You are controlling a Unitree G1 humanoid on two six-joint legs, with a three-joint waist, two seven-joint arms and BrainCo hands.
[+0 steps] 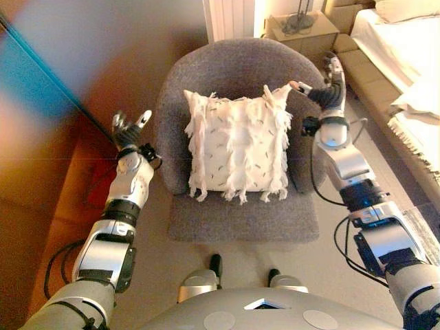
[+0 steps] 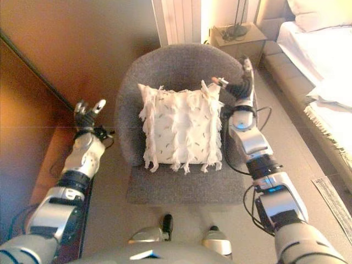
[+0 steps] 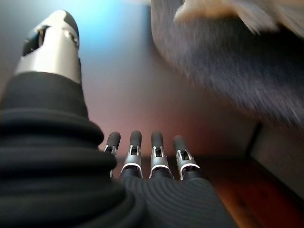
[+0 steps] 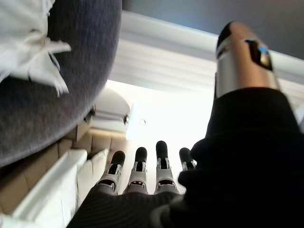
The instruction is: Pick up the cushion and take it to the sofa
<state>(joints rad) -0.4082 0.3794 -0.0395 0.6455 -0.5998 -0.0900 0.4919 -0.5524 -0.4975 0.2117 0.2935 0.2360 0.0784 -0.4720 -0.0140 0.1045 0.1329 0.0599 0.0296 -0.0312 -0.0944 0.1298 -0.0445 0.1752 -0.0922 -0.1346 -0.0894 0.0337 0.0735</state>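
Observation:
A white fringed cushion (image 1: 235, 144) leans upright against the back of a grey armchair (image 1: 237, 69). My left hand (image 1: 129, 129) is open, out to the left of the chair and apart from it. My right hand (image 1: 328, 84) is open at the chair's right edge, next to the cushion's upper right corner; its thumb points toward the cushion. In the wrist views the left hand's fingers (image 3: 147, 154) and the right hand's fingers (image 4: 142, 166) are straight and hold nothing. The sofa (image 1: 405, 75) with a white cover lies at the far right.
A brown wall or cabinet (image 1: 62, 103) stands close on the left. A small side table (image 1: 302, 27) with a lamp base stands behind the chair. A white radiator (image 1: 230, 17) is at the back. A fringed throw (image 1: 416, 130) hangs off the sofa.

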